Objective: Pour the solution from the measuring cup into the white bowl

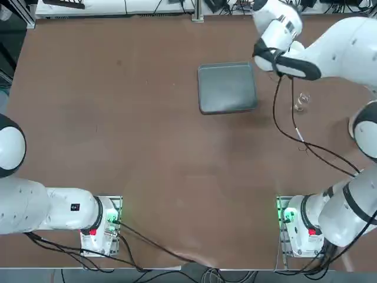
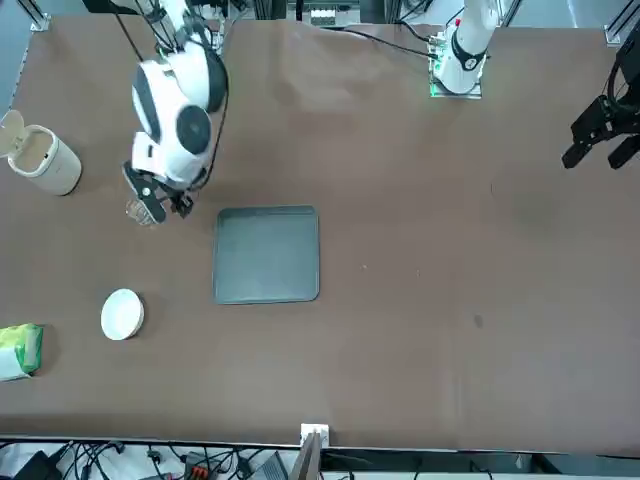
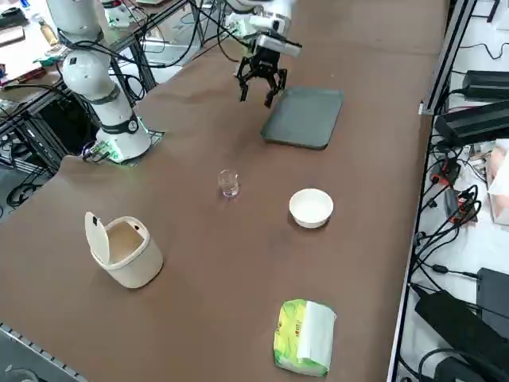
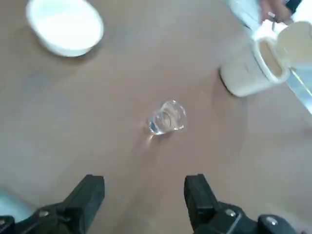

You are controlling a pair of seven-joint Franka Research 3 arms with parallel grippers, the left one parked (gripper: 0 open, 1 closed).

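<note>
Measuring cup tiny, clear, upright (glinting rim), right pincer spread above, apart.

White bowl hidden from overhead

Overhead, front, side, wrist close-up
</note>
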